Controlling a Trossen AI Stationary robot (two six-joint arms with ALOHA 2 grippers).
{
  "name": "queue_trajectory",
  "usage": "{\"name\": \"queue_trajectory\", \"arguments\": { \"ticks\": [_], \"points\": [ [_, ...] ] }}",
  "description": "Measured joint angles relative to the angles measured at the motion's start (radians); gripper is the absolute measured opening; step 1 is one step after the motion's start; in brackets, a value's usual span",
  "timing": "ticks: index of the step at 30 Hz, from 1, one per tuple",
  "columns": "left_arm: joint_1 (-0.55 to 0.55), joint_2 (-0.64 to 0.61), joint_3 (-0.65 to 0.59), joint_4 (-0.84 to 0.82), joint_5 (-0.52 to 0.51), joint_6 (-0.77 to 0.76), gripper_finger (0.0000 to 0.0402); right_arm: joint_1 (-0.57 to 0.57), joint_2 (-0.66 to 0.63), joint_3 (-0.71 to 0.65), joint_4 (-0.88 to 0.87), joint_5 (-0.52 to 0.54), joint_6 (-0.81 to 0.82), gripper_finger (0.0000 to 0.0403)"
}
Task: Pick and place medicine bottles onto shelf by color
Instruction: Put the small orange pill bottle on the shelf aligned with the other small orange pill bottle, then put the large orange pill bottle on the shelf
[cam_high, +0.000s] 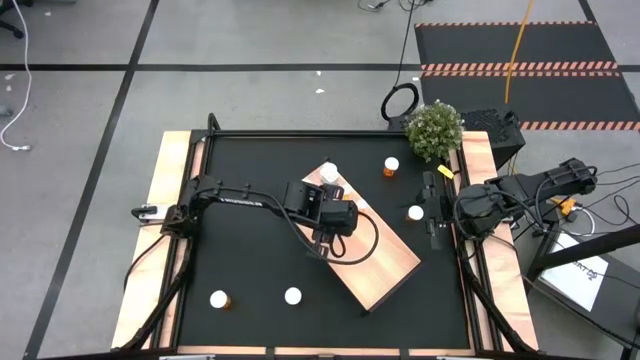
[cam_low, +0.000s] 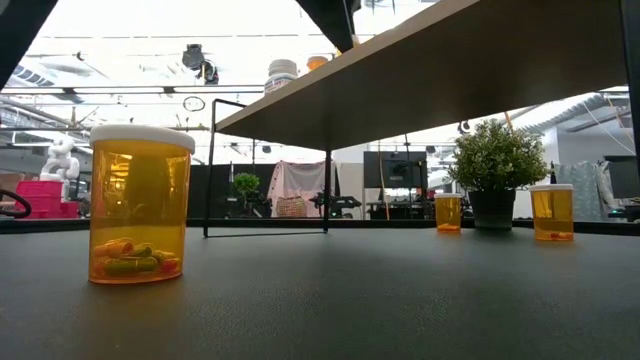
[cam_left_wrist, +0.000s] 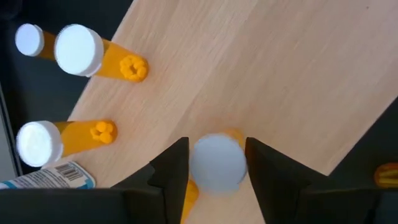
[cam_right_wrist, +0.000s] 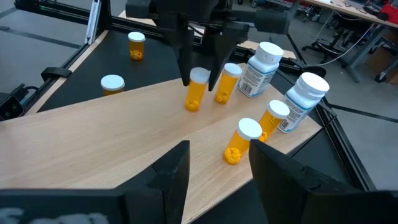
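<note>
Left wrist view: left claw (cam_left_wrist: 216, 163) straddles an upright orange white-capped medicine bottle (cam_left_wrist: 216, 167) standing on the pale wooden shelf board (cam_left_wrist: 280, 81); actual contact is unclear. Right claw (cam_right_wrist: 217, 163) waits with fingers parted, holding nothing, beside the board over the black bench mat (cam_high: 250, 170), where other bottles stand apart.

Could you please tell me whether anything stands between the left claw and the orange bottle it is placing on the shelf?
Nothing visible does. The left claw already straddles the orange bottle, which stands on the shelf, with other bottles beside it.
</note>
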Motion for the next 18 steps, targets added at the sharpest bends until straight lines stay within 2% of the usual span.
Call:
{"name": "queue_trajectory", "arguments": {
  "ticks": [9, 18],
  "points": [
    [0.0, 0.016, 0.0, 0.053, 0.0, 0.002, 0.0201, 0.0, 0.0, 0.0, -0.004, 0.0, 0.0, 0.016],
    [-0.017, 0.015, 0.0, 0.068, -0.034, 0.05, 0.0204, 0.0, 0.0, 0.0, -0.004, 0.0, 0.0, 0.016]
  ]
}}
